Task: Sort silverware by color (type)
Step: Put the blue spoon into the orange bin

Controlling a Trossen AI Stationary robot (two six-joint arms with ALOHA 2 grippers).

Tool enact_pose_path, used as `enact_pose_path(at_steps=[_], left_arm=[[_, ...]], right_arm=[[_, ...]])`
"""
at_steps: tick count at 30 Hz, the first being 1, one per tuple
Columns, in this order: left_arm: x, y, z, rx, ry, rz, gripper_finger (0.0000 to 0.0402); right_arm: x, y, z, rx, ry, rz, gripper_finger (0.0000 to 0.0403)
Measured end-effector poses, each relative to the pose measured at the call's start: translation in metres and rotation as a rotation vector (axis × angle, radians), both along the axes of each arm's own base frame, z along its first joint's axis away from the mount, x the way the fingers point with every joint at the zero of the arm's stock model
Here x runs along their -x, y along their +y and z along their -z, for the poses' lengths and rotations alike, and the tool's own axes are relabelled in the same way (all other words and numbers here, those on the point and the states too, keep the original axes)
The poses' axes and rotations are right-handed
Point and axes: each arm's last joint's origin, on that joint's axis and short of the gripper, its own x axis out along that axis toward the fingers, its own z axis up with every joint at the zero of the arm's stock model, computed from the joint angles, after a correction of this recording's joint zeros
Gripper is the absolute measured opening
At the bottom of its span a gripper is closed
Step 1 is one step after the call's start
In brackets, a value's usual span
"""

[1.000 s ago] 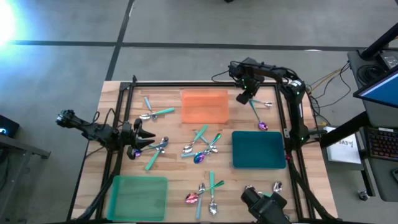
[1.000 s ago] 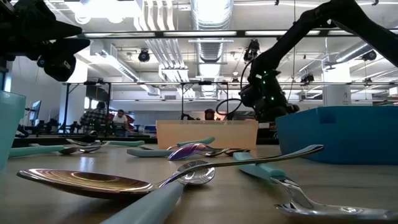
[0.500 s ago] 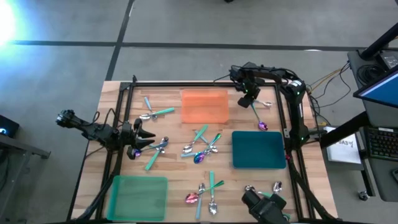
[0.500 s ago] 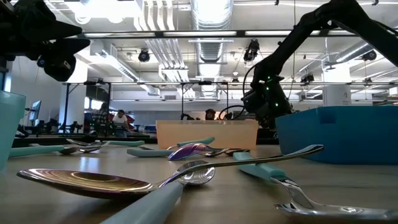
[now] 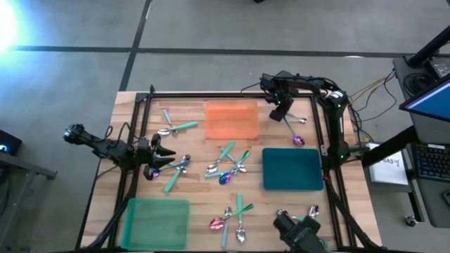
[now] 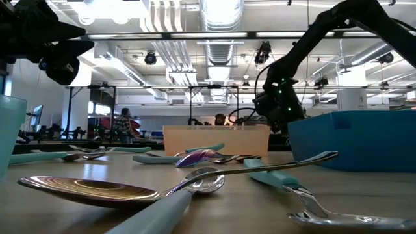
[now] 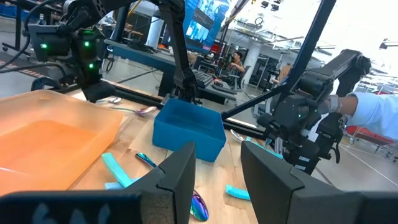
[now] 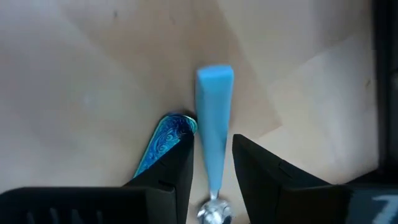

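Wooden table – silverware scattered; workshop behind, apparently busy.

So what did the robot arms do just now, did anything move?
The right gripper slid a little toward the table's far edge and came down over a teal-handled utensil, which now lies between its open fingers, not yet gripped. The left gripper stayed put, open, by the spoons on its side. The silverware and the orange tray did not move.
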Motion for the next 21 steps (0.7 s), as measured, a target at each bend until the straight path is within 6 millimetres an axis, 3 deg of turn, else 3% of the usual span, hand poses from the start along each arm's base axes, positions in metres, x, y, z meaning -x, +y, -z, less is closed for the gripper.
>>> enact_pose_path(at_steps=[9, 21], left_arm=[[0.0, 0.0, 0.0, 0.0, 0.0, 0.0, 0.0114], [0.0, 0.0, 0.0, 0.0, 0.0, 0.0, 0.0114]], right_arm=[[-0.005, -0.011, 0.002, 0.109, -0.04, -0.029, 0.0089], [-0.005, -0.011, 0.003, 0.086, -0.073, -0.042, 0.0064]])
